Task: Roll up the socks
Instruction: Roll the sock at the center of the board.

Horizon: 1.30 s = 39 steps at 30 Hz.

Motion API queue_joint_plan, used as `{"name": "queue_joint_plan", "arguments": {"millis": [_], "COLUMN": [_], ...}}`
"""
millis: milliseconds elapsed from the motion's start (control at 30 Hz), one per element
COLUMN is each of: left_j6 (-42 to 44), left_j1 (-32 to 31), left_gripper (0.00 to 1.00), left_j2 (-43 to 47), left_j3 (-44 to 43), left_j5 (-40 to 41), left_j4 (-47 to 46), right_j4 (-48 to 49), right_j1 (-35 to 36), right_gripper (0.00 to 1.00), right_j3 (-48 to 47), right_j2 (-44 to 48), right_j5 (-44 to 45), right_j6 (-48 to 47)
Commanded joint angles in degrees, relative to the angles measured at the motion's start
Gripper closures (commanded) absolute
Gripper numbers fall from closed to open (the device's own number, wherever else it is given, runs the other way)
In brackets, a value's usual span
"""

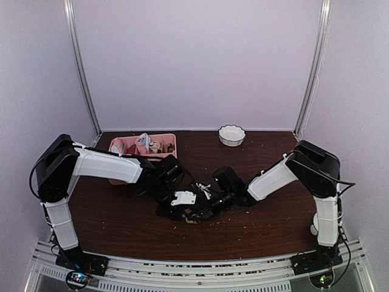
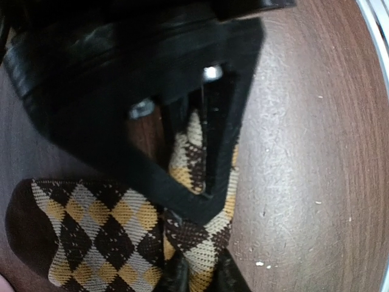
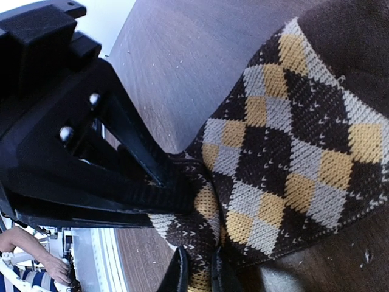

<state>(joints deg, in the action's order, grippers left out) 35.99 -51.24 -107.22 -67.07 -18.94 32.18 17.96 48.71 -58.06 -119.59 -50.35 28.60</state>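
Two pinches, one spot: left gripper (image 2: 203, 193) and right gripper (image 3: 182, 196) both clamp the argyle sock (image 3: 285, 152) tip to tip, its length trailing toward the right wrist view's upper right.

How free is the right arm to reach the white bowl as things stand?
Likely not yet: the right claw is shut on the argyle sock, so it must release first; the bowl sits uncovered behind it.
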Motion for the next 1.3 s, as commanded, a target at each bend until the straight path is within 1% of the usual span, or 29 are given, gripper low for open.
{"name": "queue_joint_plan", "arguments": {"millis": [0,33,67,100,233,367,467,533,600,667,733,833,1000,1067,1133,1267], "left_j6": [0.33,0.67,0.83,0.98,1.72,2.57,3.48,4.49,5.1,5.1,5.21,5.4,5.62,5.84,5.82,5.79], "left_j1": [0.47,0.71,1.28,1.77,2.11,2.03,1.54,0.83,-0.03,-0.31,-0.35,-0.35,-0.35,-0.35,-0.35,-0.35], "left_gripper": [0.91,0.94,0.95,0.97,0.97,0.97,0.97,0.97,0.96,0.96,0.97,0.97,0.98,0.99,1.0,1.0], "left_j2": [-2.84,-3.09,-3.35,-3.73,-4.84,-6.04,-6.15,-6.21,-6.31,-6.45,-6.72,-6.9,-7.01,-6.89,-6.67,-5.8], "left_j3": [-1.56,-1.57,-1.76,-2.02,-3.45,-4.97,-4.95,-4.63,-4.35,-4.38,-4.55,-4.74,-4.95,-5.27,-5.71,-6.71], "left_j5": [0.67,0.23,-0.71,-1.73,-3.81,-4.79,-5.03,-4.88,-4.27,-4.11,-3.77,-3.26,-3.22,-3.1,-2.7,-2.08], "left_j4": [2.03,2.54,3.15,3.96,6.48,9.21,10.1,10.4,10.42,10.4,10.36,10.52,10.58,10.93,11.25,12.27], "right_j4": [-8.29,-6.48,-4.03,-1.34,4.71,4.55,3.71,0.16,-0.12,0.69,0.69,2.81,2.94,1.83,-0.8,-1.53], "right_j1": [-1.06,-1.32,-1.7,-2.29,-4.77,-6.56,-7.77,-7.6,-7.18,-6.56,-5.52,-4.0,-2.54,-2.71,-3.02,-4.49], "right_gripper": [0.8,0.73,0.68,0.66,0.68,0.68,0.63,0.69,0.82,0.94,1.0,1.0,1.0,1.0,1.0,1.0], "right_j3": [5.02,5.83,7.06,8.18,9.74,7.69,5.66,3.04,0.52,-1.57,-3.97,-5.53,-8.09,-8.09,-7.38,-1.14], "right_j2": [-4.08,-3.19,-2.01,-0.77,2.86,5.47,6.38,5.62,4.71,3.18,1.43,0.01,-4.74,-6.5,-6.79,-2.58], "right_j5": [10.9,10.7,10.59,10.29,8.58,5.63,3.82,4.3,5.43,6.34,6.96,6.69,7.81,10.82,15.59,24.6], "right_j6": [1.77,2.05,2.49,3.0,4.54,4.23,4.41,3.0,3.12,4.18,4.82,6.2,8.51,9.28,7.85,4.79]}}
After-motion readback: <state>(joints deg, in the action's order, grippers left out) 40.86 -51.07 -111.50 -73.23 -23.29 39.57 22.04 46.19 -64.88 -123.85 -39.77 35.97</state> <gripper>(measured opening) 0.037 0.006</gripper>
